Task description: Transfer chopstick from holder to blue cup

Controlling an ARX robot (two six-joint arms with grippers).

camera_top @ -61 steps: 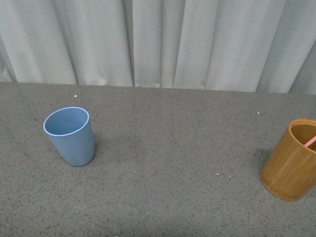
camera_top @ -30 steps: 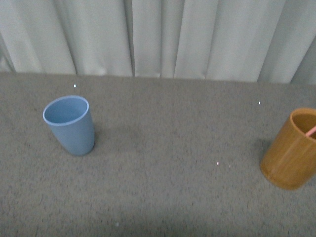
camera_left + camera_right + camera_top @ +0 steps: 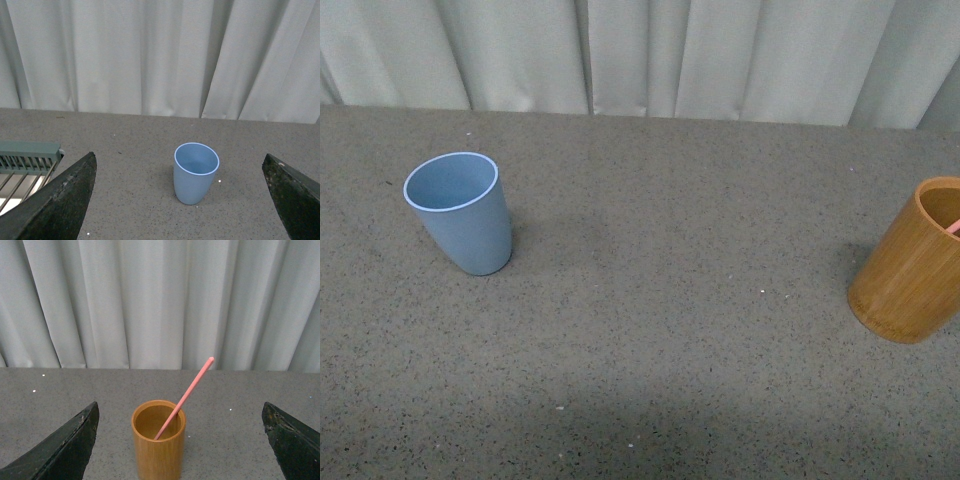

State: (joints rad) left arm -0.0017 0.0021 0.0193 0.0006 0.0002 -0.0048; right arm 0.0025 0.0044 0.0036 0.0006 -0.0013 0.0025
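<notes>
The light-blue cup (image 3: 460, 213) stands upright and empty on the left of the grey table; it also shows in the left wrist view (image 3: 195, 173), ahead of my open left gripper (image 3: 182, 200). The orange-brown holder (image 3: 911, 262) stands at the right edge of the front view, with only a sliver of the pink chopstick (image 3: 955, 227) showing there. In the right wrist view the chopstick (image 3: 186, 395) leans out of the holder (image 3: 158, 440), between and beyond the fingers of my open right gripper (image 3: 180, 440). Neither gripper touches anything.
A white pleated curtain (image 3: 640, 55) hangs along the table's far edge. A pale green slatted rack (image 3: 27, 155) lies at the table's side in the left wrist view. Grey speckled table (image 3: 680, 300) stretches between cup and holder.
The front view has tilted: cup, holder and the curtain's hem all sit higher in the picture than a second ago. Cup and holder keep their places on the table.
</notes>
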